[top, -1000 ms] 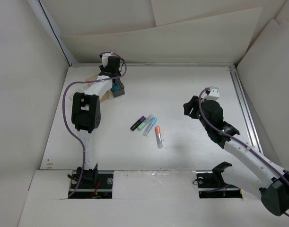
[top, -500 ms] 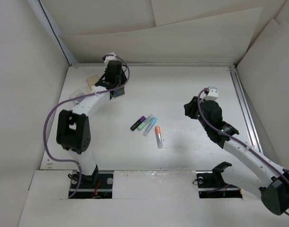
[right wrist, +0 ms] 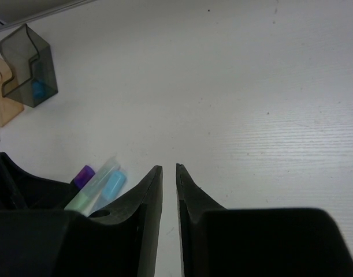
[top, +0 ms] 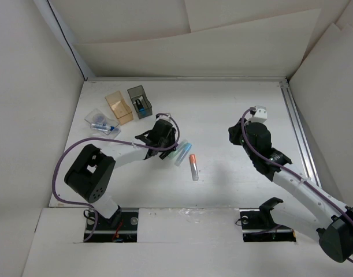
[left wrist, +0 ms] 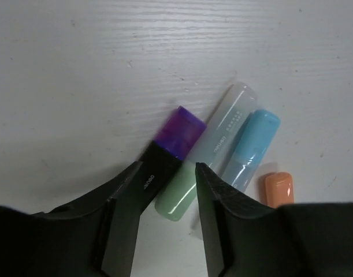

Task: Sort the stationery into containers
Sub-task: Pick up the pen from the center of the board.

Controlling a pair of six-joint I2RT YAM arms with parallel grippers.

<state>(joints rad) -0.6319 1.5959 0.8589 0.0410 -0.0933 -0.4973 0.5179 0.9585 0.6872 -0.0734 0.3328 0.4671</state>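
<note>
I log left gripper spread apart astride the black-purple pen at lower centre of its wrist view, right gripper with fingers nearly touching.

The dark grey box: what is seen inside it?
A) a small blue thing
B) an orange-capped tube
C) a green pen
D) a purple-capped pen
A: a small blue thing shows through the wall of the dark grey box, while the orange-capped tube, the green pen and the purple-capped pen lie outside it.
</note>
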